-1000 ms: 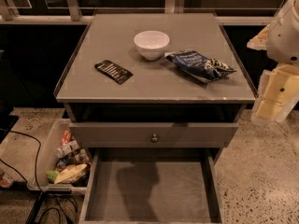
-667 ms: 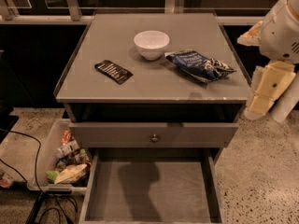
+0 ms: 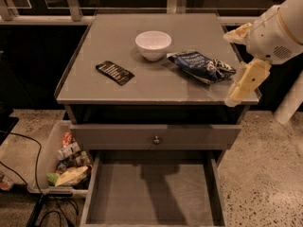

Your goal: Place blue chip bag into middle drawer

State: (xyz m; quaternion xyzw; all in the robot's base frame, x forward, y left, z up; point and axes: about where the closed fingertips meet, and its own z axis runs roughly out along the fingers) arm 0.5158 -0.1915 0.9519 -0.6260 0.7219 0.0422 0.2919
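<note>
The blue chip bag (image 3: 201, 66) lies crinkled on the right part of the grey cabinet top (image 3: 118, 51), just right of the white bowl (image 3: 153, 44). The middle drawer (image 3: 151, 193) is pulled out at the bottom of the view, with a bare grey floor and nothing in it. My gripper (image 3: 231, 68) is at the right edge of the cabinet top, close beside the bag's right end. Its two cream fingers (image 3: 247, 82) are spread apart, one above the other, and hold nothing.
A flat black packet (image 3: 115, 73) lies on the left of the top. The drawer with a round knob (image 3: 156, 139) sits slightly out above the open one. A bin of snacks (image 3: 61, 160) and cables (image 3: 28, 150) are on the floor at left.
My arm and gripper have moved left from beside the cabinet, closer to the bag's right end. The bag, bowl, packet and drawers have not moved.
</note>
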